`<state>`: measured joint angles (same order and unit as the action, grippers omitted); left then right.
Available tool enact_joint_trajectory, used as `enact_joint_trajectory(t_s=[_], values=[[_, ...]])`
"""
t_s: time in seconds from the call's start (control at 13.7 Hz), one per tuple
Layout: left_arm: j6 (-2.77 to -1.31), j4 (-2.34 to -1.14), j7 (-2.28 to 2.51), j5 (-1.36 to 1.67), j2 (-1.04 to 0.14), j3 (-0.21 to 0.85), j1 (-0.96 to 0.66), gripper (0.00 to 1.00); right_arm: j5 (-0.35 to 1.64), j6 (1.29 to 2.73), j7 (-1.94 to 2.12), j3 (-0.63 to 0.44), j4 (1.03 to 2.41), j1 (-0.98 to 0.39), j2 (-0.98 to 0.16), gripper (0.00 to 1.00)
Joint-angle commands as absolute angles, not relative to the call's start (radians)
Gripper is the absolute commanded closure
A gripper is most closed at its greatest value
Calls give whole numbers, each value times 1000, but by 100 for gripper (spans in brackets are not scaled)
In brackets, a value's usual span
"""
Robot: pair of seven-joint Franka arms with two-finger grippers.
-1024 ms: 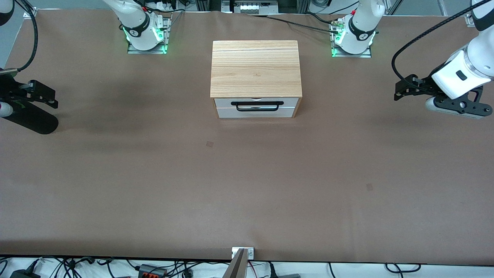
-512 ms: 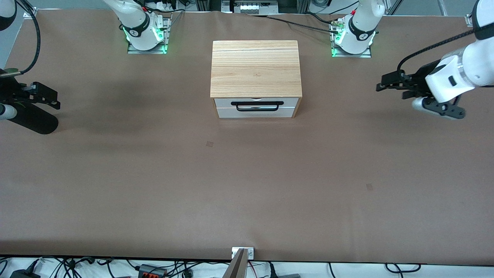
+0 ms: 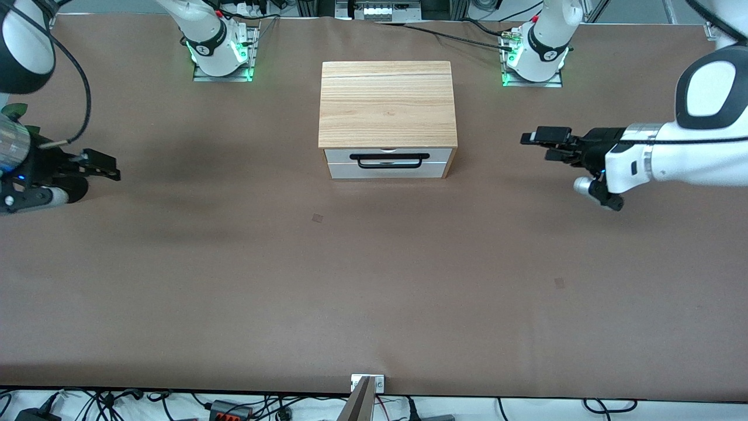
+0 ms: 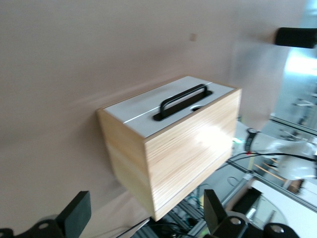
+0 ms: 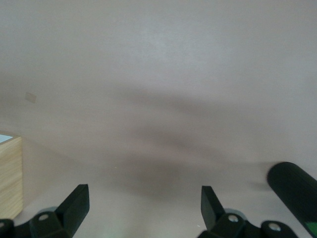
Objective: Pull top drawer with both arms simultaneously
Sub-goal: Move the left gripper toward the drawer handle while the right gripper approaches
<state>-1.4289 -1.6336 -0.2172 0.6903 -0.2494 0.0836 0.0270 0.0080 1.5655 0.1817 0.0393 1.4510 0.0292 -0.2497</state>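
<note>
While the top drawer (image 3: 388, 158) sits shut, the left gripper (image 3: 540, 143) and right gripper (image 3: 102, 166) are held agape, well apart from it; its bar handle (image 3: 389, 159) must be reached next.

A light wood cabinet box (image 3: 387, 104) stands upper centre of the frame on the brown surface (image 3: 374, 280); cables (image 3: 175, 403) trail along the bottom edge.

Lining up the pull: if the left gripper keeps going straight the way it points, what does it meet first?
Probably the side wall of the cabinet, not the top drawer handle; the open left gripper faces it, though height is unclear.
</note>
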Motion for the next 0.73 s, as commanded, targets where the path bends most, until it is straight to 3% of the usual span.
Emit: enact_joint_trajectory(t_s=[0.0, 0.37, 0.66], values=[[-1491, -1667, -346, 817, -288, 94, 31, 0, 28, 1574, 195, 38, 1442, 5, -276, 0], [-1597, -1833, -566, 1114, -354, 98, 23, 0, 87, 1670, 170, 40, 1437, -69, -393, 0], [-1704, -1985, -817, 1330, -399, 158, 17, 0, 401, 1686, 186, 37, 1442, -61, -469, 0]])
